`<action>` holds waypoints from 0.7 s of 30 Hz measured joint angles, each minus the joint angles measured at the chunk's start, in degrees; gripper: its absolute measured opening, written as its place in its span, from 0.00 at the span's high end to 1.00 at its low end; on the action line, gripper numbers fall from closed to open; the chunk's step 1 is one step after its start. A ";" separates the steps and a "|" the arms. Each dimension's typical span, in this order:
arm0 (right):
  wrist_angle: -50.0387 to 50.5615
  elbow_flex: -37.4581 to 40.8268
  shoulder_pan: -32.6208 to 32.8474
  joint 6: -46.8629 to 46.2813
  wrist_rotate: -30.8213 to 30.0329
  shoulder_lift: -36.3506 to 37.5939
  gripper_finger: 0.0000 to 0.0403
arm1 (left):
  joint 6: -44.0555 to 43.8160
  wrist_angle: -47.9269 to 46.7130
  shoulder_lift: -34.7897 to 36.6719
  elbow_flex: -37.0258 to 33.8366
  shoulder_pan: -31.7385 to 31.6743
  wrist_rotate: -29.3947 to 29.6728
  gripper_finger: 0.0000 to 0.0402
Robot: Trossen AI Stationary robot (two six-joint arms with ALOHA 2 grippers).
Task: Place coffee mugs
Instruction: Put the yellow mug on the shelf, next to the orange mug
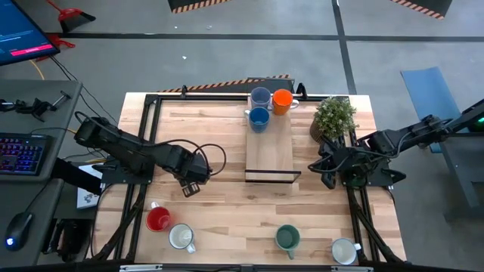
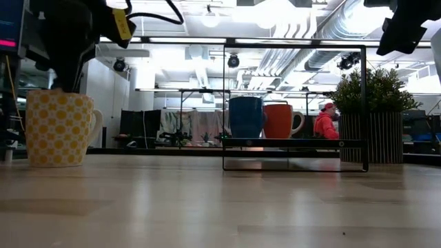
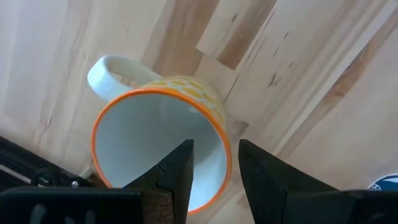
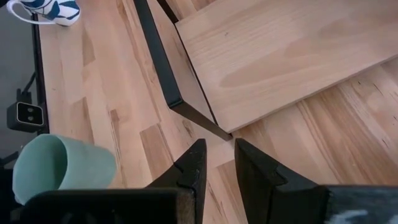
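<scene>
I'm seeing the wooden table [image 1: 227,211] carrying a raised shelf [image 1: 269,155], a potted plant [image 1: 333,117] and loose mugs: red [image 1: 158,219], green [image 1: 286,238].

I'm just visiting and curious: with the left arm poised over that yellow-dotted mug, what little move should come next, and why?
Probably close the left arm's jaws on the mug's wall. They stand open astride the rim of the yellow-dotted mug, one inside and one outside, and nothing is held yet.
</scene>
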State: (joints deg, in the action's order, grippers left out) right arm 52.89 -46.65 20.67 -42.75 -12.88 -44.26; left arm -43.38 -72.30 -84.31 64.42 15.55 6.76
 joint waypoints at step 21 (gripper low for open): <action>0.04 0.00 0.02 -0.11 1.97 0.01 0.84 | -0.52 2.05 -4.46 0.00 -0.02 2.91 0.71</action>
State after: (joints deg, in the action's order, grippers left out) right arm 52.93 -46.65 20.69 -42.86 -10.92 -44.25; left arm -43.90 -70.26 -88.77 64.42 15.53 9.67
